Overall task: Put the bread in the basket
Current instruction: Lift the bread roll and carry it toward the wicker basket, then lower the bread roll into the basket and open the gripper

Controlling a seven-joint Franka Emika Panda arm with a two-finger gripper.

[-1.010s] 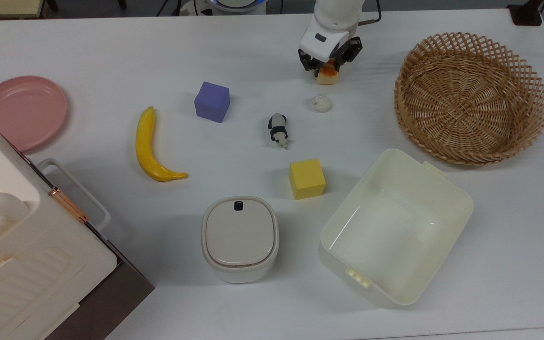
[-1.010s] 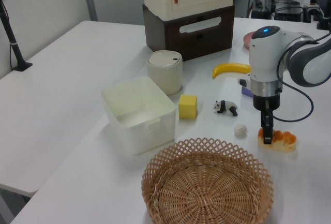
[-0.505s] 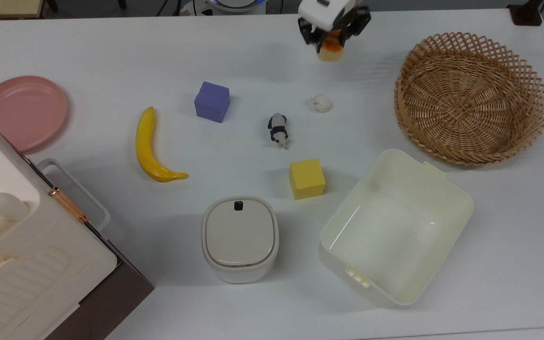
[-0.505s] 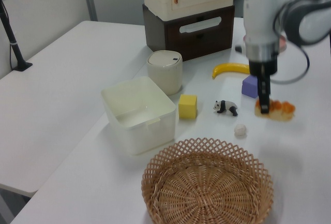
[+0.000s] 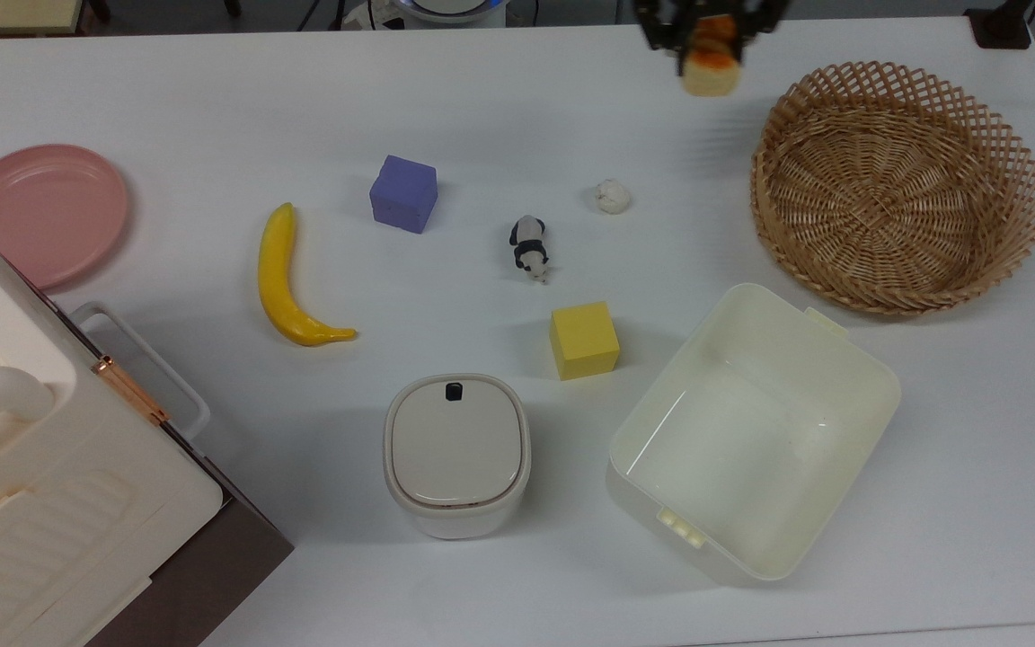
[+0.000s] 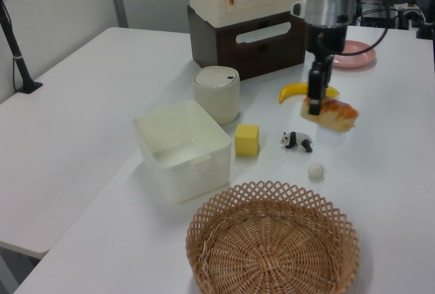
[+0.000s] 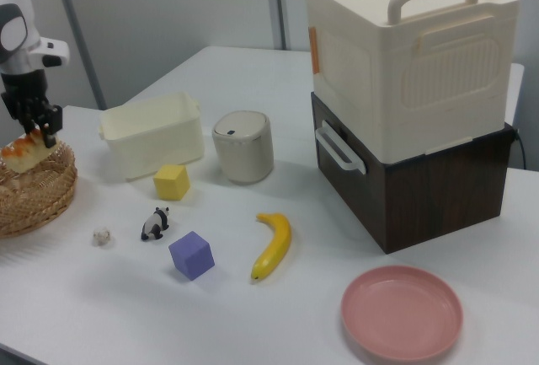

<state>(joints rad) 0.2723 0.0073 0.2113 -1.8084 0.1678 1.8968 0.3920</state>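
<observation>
Taking the basket (image 6: 273, 243) as the landmark and working outward in the left view: it sits empty at the near edge of the table (image 6: 81, 90). Just beyond its rim lies a small white ball (image 6: 315, 170), then a toy panda (image 6: 297, 140); the cream tub (image 6: 182, 148) and the yellow cube (image 6: 247, 140) stand beyond the basket toward the left view's left. Farther still, well above the table, hangs the bread (image 6: 331, 113), gripped at one end by the gripper (image 6: 315, 97), whose jaws are clenched on it. The loaf sticks out sideways and tilts a little, likely because it is pinched at one end. It seems held this high so it can pass over the lattice rim before being let go.

Behind it are the banana (image 6: 303, 91), the lidded bin (image 6: 217, 94), the pink plate (image 6: 353, 54) and the stacked case.

The top view puts the bread (image 5: 711, 61) beside the basket (image 5: 897, 184), toward the top view's left of its rim, not over it. The right view makes the bread (image 7: 27, 153) seem to overlap the basket (image 7: 34, 188), which the top view corrects. The left view alone makes the height plain. The purple cube (image 5: 403, 193) is in the top view.
</observation>
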